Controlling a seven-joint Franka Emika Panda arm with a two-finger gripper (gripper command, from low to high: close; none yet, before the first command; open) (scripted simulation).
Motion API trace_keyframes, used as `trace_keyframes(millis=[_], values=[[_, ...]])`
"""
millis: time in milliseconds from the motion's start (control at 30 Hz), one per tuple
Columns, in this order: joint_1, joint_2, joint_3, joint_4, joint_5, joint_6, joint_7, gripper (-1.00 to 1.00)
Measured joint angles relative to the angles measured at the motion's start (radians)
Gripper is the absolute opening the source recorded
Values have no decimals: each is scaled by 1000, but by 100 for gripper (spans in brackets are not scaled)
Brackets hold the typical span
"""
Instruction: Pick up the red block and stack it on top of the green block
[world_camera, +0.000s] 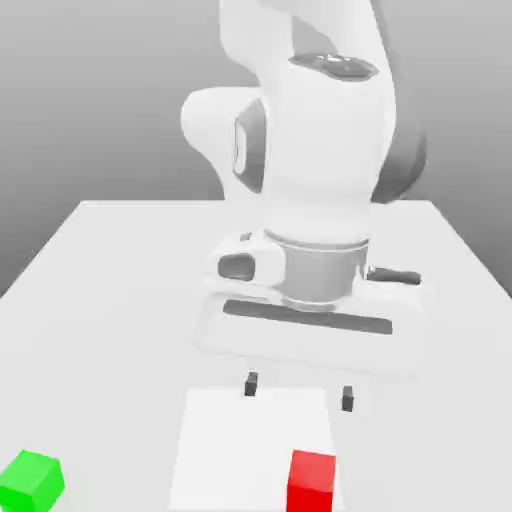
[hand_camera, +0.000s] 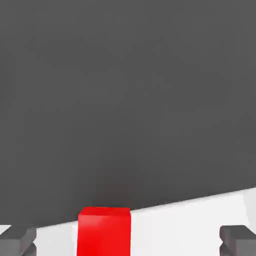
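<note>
The red block (world_camera: 312, 481) rests on the white table near its front edge, toward the exterior view's right. The green block (world_camera: 31, 480) sits at the front corner on the exterior view's left, far from the red one. My gripper (world_camera: 298, 391) hangs open above the table, a little behind the red block and slightly to its left, with nothing between its fingers (world_camera: 251, 383). In the hand view the red block (hand_camera: 104, 231) shows between the two dark fingertips (hand_camera: 17, 241), closer to one of them, and the gripper (hand_camera: 128, 241) touches nothing.
The white table (world_camera: 120, 300) stretches around the arm's base. A paler square patch (world_camera: 240, 440) lies on the table under the gripper, reaching the red block. The arm's bulky white body stands behind the gripper.
</note>
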Motion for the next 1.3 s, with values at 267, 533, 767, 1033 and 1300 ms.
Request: trace_keyframes(millis=[267, 533, 767, 1033, 1300], values=[[39, 242, -36, 14, -26, 165, 48, -100], [25, 195, -18, 6, -7, 127, 35, -100], [-60, 92, -96, 38, 92, -4, 146, -100], [-205, 104, -288, 133, 187, -86, 430, -100], [-263, 242, -326, 175, 256, 5, 491, 100]])
